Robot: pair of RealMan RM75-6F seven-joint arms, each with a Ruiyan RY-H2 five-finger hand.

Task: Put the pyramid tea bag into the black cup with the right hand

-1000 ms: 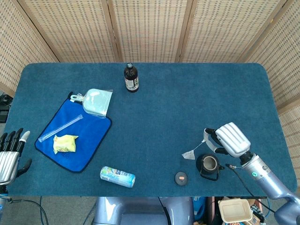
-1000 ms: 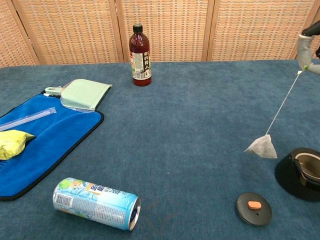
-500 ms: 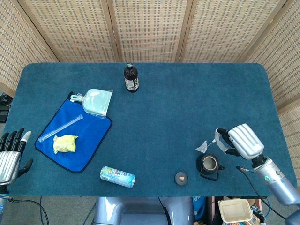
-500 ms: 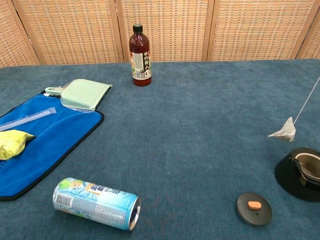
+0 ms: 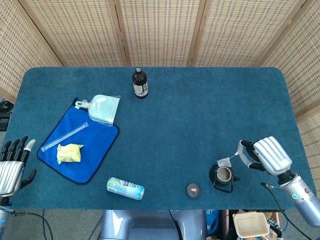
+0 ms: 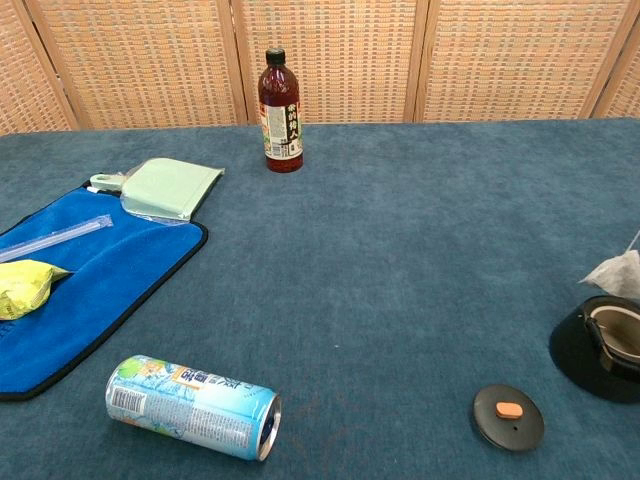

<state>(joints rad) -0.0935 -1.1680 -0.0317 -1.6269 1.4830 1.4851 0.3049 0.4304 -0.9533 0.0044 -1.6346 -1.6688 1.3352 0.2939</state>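
Observation:
The black cup stands open near the table's front right; in the chest view the cup sits at the right edge. My right hand is just right of the cup and pinches the tea bag's string. The white pyramid tea bag hangs just above the cup's far rim; in the chest view the tea bag dangles right over the cup. My left hand rests off the table's front left corner, fingers apart, holding nothing.
The cup's black lid lies left of the cup. A drink can lies on its side at the front. A blue cloth with a yellow packet, a dustpan and a brown bottle sit further left and back.
My right hand has moved right and toward the front edge, carrying the tea bag from beside the cup up to just above the cup's rim.

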